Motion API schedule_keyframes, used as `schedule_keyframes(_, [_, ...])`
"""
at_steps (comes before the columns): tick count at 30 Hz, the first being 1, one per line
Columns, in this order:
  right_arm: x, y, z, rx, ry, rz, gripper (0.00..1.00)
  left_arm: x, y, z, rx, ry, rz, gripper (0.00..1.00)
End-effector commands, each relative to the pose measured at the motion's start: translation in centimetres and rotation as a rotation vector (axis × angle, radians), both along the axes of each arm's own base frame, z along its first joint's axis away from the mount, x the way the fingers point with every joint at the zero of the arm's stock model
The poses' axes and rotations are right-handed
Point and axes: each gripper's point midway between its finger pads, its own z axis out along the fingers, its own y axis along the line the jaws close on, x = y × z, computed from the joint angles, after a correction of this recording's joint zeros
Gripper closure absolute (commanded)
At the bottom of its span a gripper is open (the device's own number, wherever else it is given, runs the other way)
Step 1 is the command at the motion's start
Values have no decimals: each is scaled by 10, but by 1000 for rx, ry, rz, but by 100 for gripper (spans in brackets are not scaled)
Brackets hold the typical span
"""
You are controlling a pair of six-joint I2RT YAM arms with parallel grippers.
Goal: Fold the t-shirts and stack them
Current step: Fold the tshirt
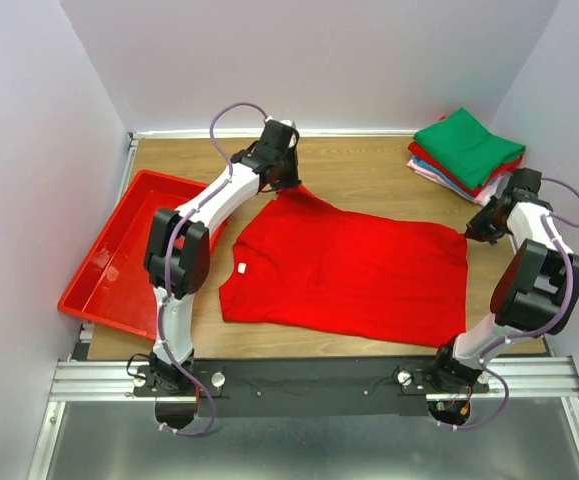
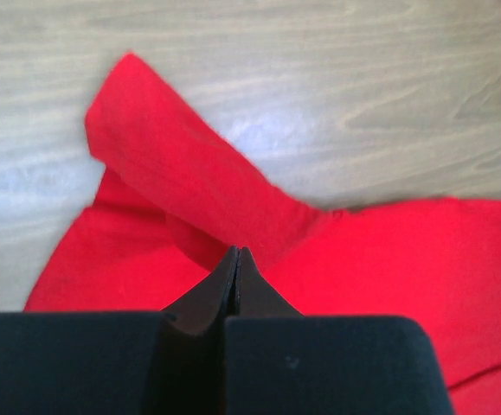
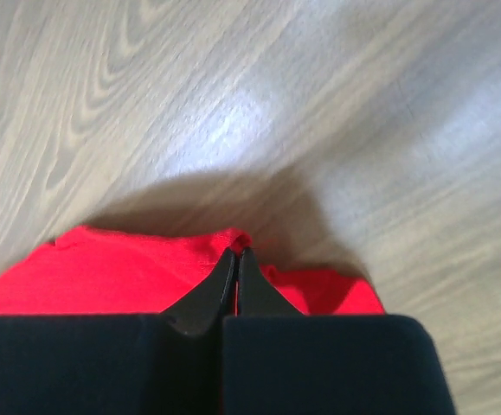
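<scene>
Lab robot cell: plain white walls [image 1: 319, 60], aluminium mounting rail [image 1: 99, 378].

Top external looks steeply down from above and behind the robot, whole table [image 1: 369, 175] in frame. Wrist views sit very close, aimed down past the left gripper [image 2: 237, 252] and right gripper [image 3: 236, 252] at the wood. All three share the red t-shirt [image 1: 349, 270].

Red t-shirt [image 1: 359, 275] spread on table [image 1: 369, 172], left pincer [image 1: 287, 187] and right pincer [image 1: 472, 232] at its far corners, folded stack [image 1: 466, 155] far-right.
</scene>
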Motion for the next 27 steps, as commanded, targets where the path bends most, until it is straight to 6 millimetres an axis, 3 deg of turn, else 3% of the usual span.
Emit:
schedule_keyframes(1, [-18, 0, 8, -42, 1, 19, 99, -27, -13, 3, -6, 11, -53, 100])
schedule_keyframes(3, [-25, 2, 8, -44, 5, 18, 99, -45, -15, -1, 14, 19, -68, 100])
schedule_keyframes(4, [-28, 3, 11, -51, 0, 18, 99, -51, -14, 6, 14, 8, -64, 100])
schedule_keyframes(6, [-35, 6, 15, -54, -5, 15, 99, -68, -12, -3, 33, 32, -60, 100])
schedule_keyframes(7, [-38, 7, 16, -56, -6, 14, 99, -75, -10, 6, 19, 21, -58, 100])
schedule_keyframes(8, [-43, 9, 13, -52, 4, 14, 99, -82, -2, -2, 42, 36, -26, 100])
schedule_keyframes(17, [-69, 9, 14, -99, 34, -15, 99, -129, 24, 11, 53, 18, -1, 100])
schedule_keyframes(27, [-84, 15, 23, -103, 17, -30, 99, -182, 39, 1, 72, 62, -31, 100])
